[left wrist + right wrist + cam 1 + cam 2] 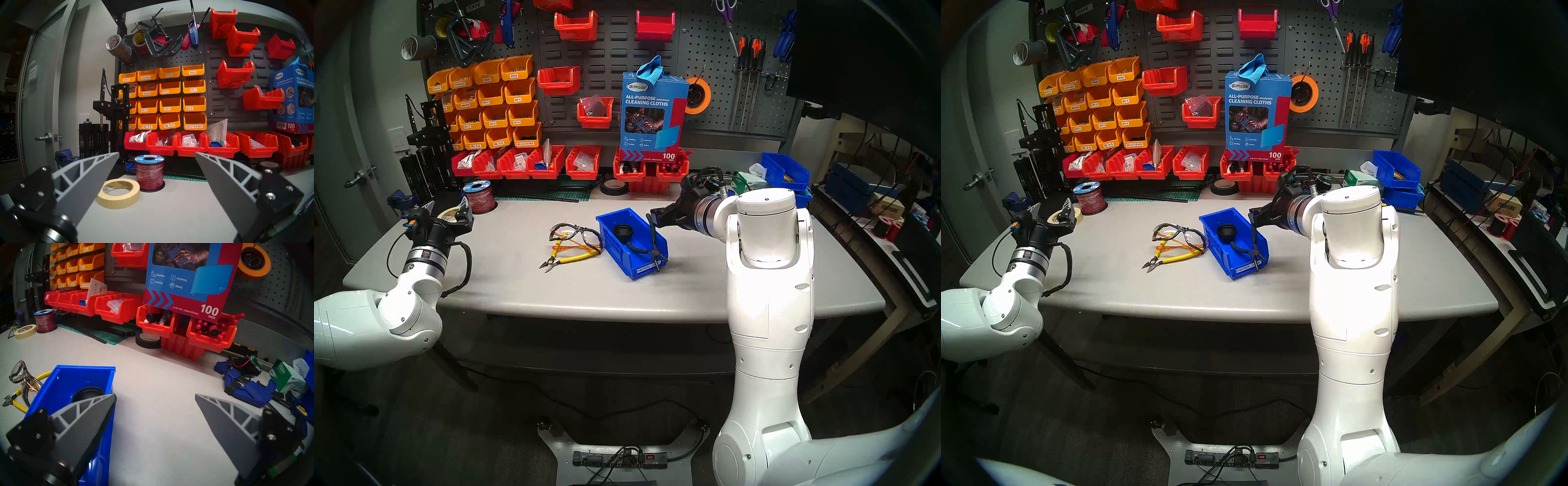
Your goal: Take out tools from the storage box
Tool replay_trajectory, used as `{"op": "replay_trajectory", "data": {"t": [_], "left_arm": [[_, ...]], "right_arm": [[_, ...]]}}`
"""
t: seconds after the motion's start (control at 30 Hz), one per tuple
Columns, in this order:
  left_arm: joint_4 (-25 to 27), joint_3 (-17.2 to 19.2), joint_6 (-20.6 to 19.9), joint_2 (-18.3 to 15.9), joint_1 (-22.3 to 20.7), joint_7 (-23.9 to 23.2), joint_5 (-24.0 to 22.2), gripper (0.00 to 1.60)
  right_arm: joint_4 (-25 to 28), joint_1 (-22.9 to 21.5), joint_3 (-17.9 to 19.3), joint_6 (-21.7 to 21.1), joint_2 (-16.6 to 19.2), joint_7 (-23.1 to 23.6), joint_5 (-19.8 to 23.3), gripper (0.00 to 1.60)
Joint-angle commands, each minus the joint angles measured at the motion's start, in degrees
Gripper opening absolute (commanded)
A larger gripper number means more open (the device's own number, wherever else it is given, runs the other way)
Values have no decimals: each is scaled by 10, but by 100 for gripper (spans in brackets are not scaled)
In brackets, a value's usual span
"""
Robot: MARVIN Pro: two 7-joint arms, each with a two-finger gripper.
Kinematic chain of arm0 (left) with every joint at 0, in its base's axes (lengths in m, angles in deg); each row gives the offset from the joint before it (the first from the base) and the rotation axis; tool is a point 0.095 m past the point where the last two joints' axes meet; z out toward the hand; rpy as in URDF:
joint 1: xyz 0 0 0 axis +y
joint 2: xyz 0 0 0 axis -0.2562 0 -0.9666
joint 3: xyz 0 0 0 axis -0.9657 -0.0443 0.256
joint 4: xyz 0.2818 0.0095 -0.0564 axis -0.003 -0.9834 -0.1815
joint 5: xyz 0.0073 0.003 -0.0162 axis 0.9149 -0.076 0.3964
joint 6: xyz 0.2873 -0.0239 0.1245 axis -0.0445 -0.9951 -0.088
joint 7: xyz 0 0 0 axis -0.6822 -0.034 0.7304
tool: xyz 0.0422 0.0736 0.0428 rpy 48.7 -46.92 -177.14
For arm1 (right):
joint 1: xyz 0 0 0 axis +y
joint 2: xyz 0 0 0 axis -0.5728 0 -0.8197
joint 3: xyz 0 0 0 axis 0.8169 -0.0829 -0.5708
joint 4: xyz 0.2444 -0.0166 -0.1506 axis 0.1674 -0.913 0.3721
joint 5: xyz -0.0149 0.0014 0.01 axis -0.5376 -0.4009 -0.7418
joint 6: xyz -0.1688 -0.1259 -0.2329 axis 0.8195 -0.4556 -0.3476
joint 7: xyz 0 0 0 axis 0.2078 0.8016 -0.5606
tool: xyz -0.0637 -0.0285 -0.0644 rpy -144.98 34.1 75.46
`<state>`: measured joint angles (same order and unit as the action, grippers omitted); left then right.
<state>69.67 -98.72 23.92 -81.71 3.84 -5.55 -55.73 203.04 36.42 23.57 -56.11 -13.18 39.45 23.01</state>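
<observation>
The right gripper (155, 396), its fingers apart and empty, hides part of the black cup (88, 392) in the blue bin (81, 373) below its left finger; the pliers (648, 246) are hidden from the wrist view.

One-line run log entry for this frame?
out: safety glasses, cutters | in blue bin: pliers, black cup | right hand open at bin | left hand open, idle

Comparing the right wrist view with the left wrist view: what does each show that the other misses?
Only the right wrist: the blue bin holding the black cup-shaped piece, safety glasses, yellow-handled cutters, open right gripper. Only the left wrist: the door handle, C-clamp, open left gripper. Both: masking tape roll, red wire spool.
</observation>
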Motion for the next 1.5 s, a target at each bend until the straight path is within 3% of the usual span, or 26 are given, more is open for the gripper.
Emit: {"op": "replay_trajectory", "data": {"t": [0.0, 0.97, 1.0, 1.03, 1.07, 1.13, 1.2, 1.23, 1.27, 1.3, 1.47], "left_arm": [[-1, 2, 2, 0, -11, 2, 0, 160], [-1, -3, 2, 0, -17, 1, 0, 160], [-1, -3, 2, 0, -17, 1, 0, 160], [-1, -3, 2, 0, -17, 1, 0, 160], [-1, -4, 2, 0, -17, 1, 0, 160], [-1, -4, 2, 0, -18, 1, 0, 160], [-1, -4, 2, 0, -18, 1, 0, 160], [-1, -5, 2, 0, -18, 1, 0, 160], [-1, -5, 2, 0, -18, 1, 0, 160], [-1, -5, 2, 0, -19, 2, -1, 160], [-1, -7, 2, 0, -21, 2, -1, 160]], "right_arm": [[2, -13, -2, 1, -10, 62, 0, 160], [-15, -10, 0, 1, -5, 54, 44, 160], [-16, -11, 2, 1, -5, 66, 38, 136], [-16, -11, 2, 1, -5, 66, 38, 136], [-16, -11, 2, 1, -4, 62, 42, 94], [-17, -11, 3, 1, -3, 66, 43, 73], [-18, -11, 1, 1, -1, 59, 51, 62], [-18, -11, 3, 1, 1, 58, 63, 65], [-18, -11, 5, 1, 2, 65, 62, 138], [-15, -11, 4, 1, 5, 66, 62, 160], [0, -3, -3, 1, 17, 67, 72, 160]]}}
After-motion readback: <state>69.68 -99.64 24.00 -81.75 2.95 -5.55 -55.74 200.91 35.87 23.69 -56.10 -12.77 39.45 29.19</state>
